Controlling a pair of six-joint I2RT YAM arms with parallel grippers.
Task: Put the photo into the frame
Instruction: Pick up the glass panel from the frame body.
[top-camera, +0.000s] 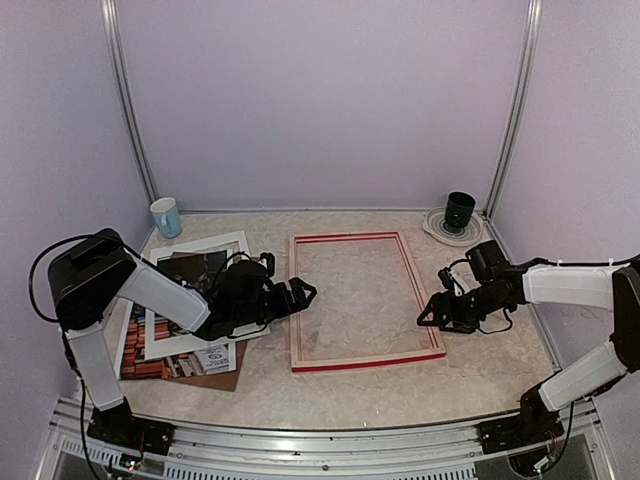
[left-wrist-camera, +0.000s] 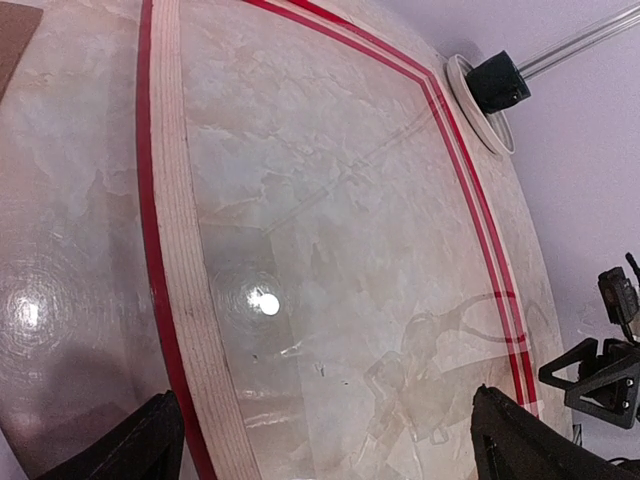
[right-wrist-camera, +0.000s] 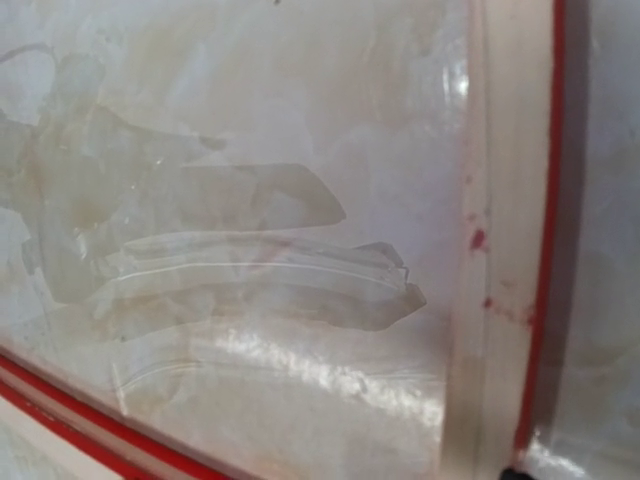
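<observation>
**Frame flat mid-worktop, photo still in the stack on the left**

**Top view:**
- The frame (top-camera: 366, 362) lies flat in the middle of the worktop (top-camera: 400, 395), pale wood side up with red edges showing.
- The photo (top-camera: 148, 362) is apart from it on the left. The white mat (top-camera: 200, 243) overlaps it, and the brown backing board (top-camera: 226, 380) pokes out at the near corner.
- The left arm covers much of that stack.
- The left end effector (top-camera: 303, 294) sits at the frame's left rail, fingers spread wide and carrying nothing.
- The right end effector (top-camera: 428, 316) sits at the frame's right rail. Its fingers look spread, and I see nothing pinched.
- A blue-and-white cup (top-camera: 166, 217) stands at the far left.
- A black cup (top-camera: 459, 210) stands on a white plate (top-camera: 437, 228) at the far right.

**Left wrist:**
- Both fingertips (left-wrist-camera: 140, 445) show at the bottom corners, far apart, with nothing between them.
- Below them are the frame's left rail (left-wrist-camera: 185, 250) and a clear pane that shows the marbled worktop and a lamp glare.
- The black cup (left-wrist-camera: 498, 82) and plate (left-wrist-camera: 470, 110) sit just past the far corner.
- The right end effector (left-wrist-camera: 590, 378) is at the right edge, beside the right rail.
- A corner of the backing board (left-wrist-camera: 15, 40) shows at top left.

**Right wrist:**
- This is a close look at the pane and one pale rail with a red edge (right-wrist-camera: 505, 250).
- Another red rail crosses the bottom left corner.
- The pane carries a faint reflection.
- Its own fingers aren't really in view here.
</observation>
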